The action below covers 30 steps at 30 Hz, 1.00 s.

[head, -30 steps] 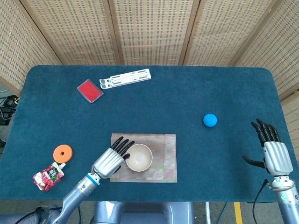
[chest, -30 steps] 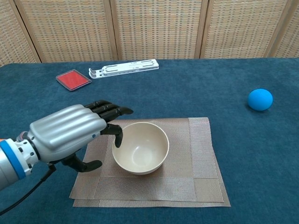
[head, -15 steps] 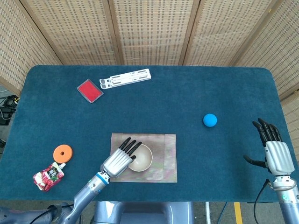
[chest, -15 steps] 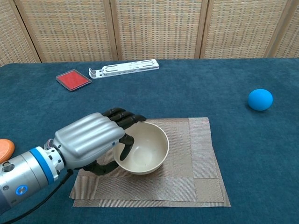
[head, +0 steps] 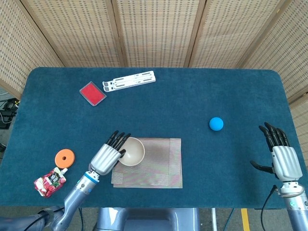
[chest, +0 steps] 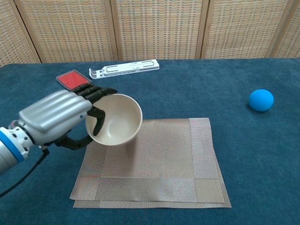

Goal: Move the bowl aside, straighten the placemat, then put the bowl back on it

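Above the woven mat's (chest: pixel 154 164) left edge, gripping a smooth round bowl (chest: pixel 115 119) in left hand (chest: pixel 56 117); right hand (head: pixel 281 156) hanging spread.

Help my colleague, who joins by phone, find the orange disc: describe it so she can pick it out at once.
Start at the blue table's near left corner. The orange disc lies flat there, left of the left hand holding the bowl. Unlike the red printed pouch touching it, it is round, plain orange, with a small centre hole.
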{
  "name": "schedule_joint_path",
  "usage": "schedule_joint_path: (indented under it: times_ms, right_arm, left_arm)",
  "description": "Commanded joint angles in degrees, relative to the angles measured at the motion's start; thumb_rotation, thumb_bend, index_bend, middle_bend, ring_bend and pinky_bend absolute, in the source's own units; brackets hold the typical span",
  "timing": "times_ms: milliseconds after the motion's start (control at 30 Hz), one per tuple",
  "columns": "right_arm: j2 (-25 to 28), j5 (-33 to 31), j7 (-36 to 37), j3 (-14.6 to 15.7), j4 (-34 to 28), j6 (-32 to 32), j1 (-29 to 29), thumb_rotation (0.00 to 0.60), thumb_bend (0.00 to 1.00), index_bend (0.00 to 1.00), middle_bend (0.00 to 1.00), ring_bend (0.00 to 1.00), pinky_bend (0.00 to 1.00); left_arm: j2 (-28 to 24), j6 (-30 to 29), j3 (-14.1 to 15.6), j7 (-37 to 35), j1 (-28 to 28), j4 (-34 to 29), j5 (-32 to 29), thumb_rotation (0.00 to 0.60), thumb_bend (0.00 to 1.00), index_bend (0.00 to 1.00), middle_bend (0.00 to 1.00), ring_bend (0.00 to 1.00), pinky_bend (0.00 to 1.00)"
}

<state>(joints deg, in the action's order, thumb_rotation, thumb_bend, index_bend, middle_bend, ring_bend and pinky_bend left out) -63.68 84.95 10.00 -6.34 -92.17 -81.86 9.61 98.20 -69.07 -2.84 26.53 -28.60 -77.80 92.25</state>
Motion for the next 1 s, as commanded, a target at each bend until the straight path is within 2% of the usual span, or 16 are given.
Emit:
schedule_joint_path:
  times_ms: [33,167,533,800,1000]
  right_arm:
    - [-0.1,0.3,-0.5,0.2,-0.2,0.0,0.0,0.6,0.03,0.04,0.0,0.0,0.0]
    - [-0.2,0.7,-1.1,0.3,-0.6,-0.4,-0.1,0.6,0.03,0.04,0.0,0.0,0.0]
    - [-0.4,0.9,-2.3,0.5,-1.0,-0.5,-0.2,0.6,0.03,0.04,0.0,0.0,0.0]
    - [-0.4,0.6,-2.2,0.5,-1.0,-0.3,-0.2,0.6,0.03,0.04,0.0,0.0,0.0]
    - [-0.4,0.4,-2.3,0.5,-1.0,0.0,-0.1,0.6,0.03,0.04,0.0,0.0,0.0]
  left_arm:
    - [-5.0,-4.2,-0.2,-4.1,2.9,1.1,-1.1,0.6,0.57,0.79,0.0,0.0,0.0]
    - [-8.8,-6.3,0.1,-9.4,5.2,4.7,-2.6,0.6,0.57,0.79,0.0,0.0,0.0]
    - [-11.2,-4.5,-0.5,-21.6,8.4,16.6,-8.5,0.6,0.56,0.79,0.0,0.0,0.0]
    - [-9.6,0.2,-0.4,-24.7,9.0,24.3,-11.7,0.6,0.55,0.75,0.0,0.0,0.0]
    - [-9.0,5.7,-0.6,-22.6,9.4,26.8,-15.6,0.6,0.55,0.73,0.0,0.0,0.0]
